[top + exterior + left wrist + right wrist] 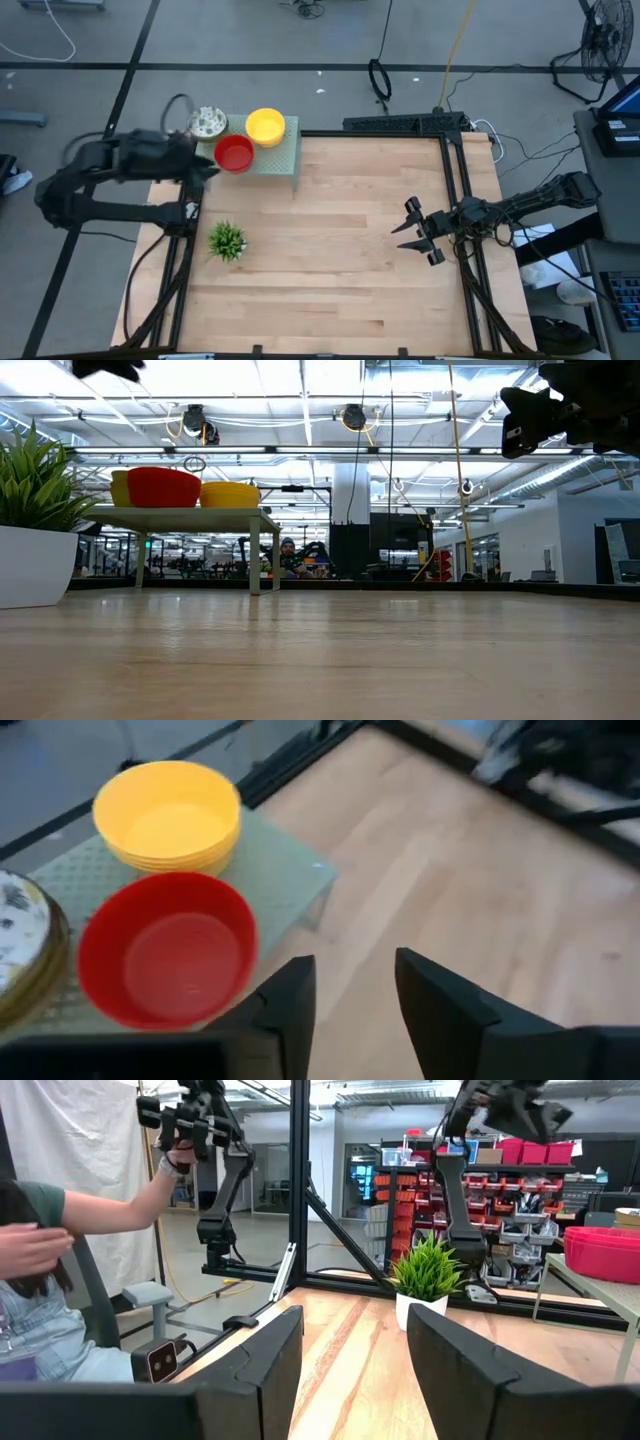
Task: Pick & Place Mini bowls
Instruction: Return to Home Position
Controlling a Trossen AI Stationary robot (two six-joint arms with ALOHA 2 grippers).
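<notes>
The mini bowls sit on a pale green mesh rack [281, 152] at the table's far left: a red stack [234, 153], a yellow stack [265, 126] and a white speckled stack [208, 122]. My left gripper [207, 167] hovers open just left of and nearer than the red bowls, touching nothing. In the left wrist view its fingers [355, 1010] stand beside the red bowl [165, 950], with the yellow bowls [168, 815] and white speckled bowls [20, 940] beyond. My right gripper [415, 230] waits open above the table's right part.
A small green plant [227, 240] in a white pot stands near the table's left edge, nearer than the rack. Bare wood [340, 270] stretches across the middle and near side. A person's arm [90, 1210] shows beyond the table in the right wrist view.
</notes>
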